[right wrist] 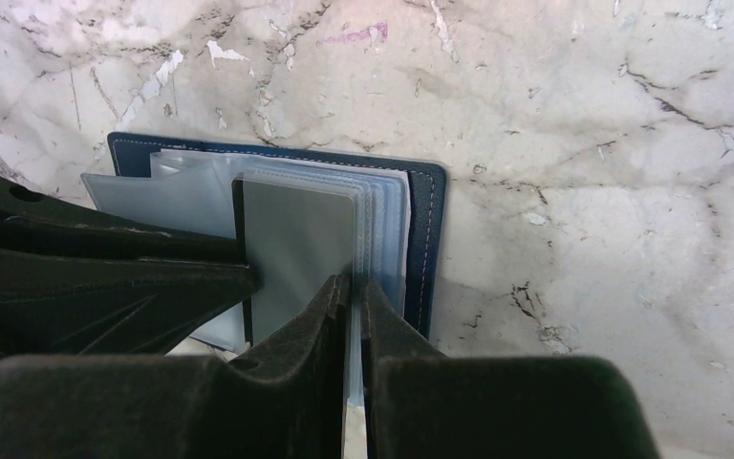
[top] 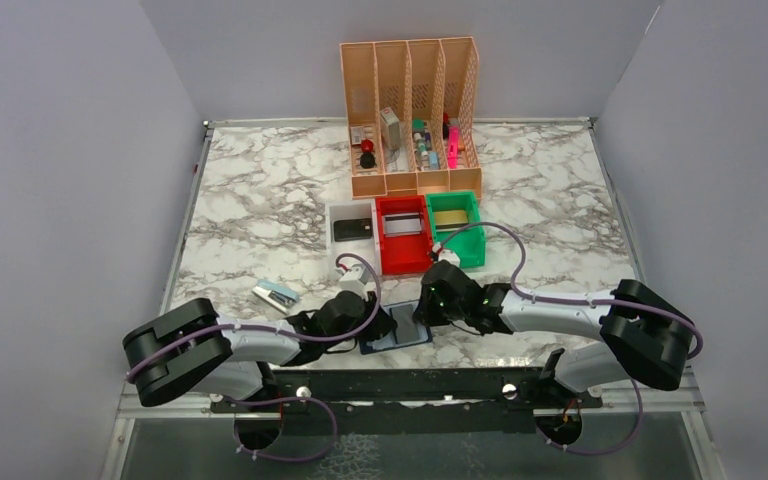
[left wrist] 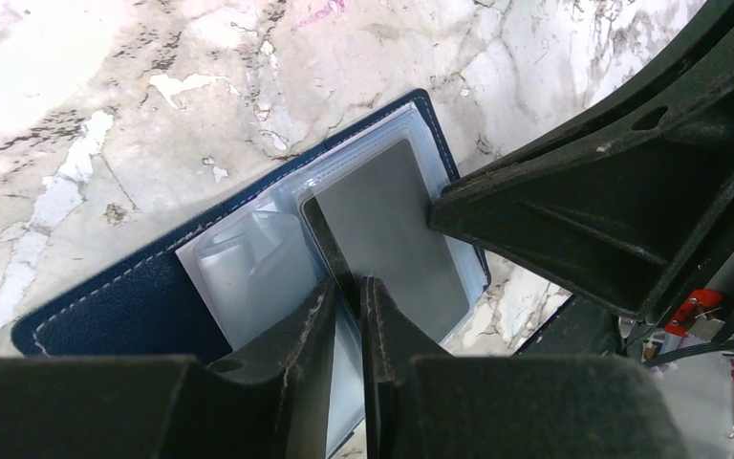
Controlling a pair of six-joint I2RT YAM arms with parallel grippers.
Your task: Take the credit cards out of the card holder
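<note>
The holder [left wrist: 105,320] looks like matt navy leatherette, fine-grained, with pale thread stitching. Its pockets [left wrist: 239,263] are cloudy, glossy soft plastic. The card [left wrist: 397,225] is smooth grey plastic with a dull sheen. The fingers [left wrist: 282,368] are matt black plastic, scuffed pale at the edges. The table [left wrist: 153,105] is smooth and marble-patterned.

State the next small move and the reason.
Probably the left gripper should slide the grey card out of its clear pocket: its fingers pinch the card's edge, while the right gripper clamps the pocket, steadying the card holder.
</note>
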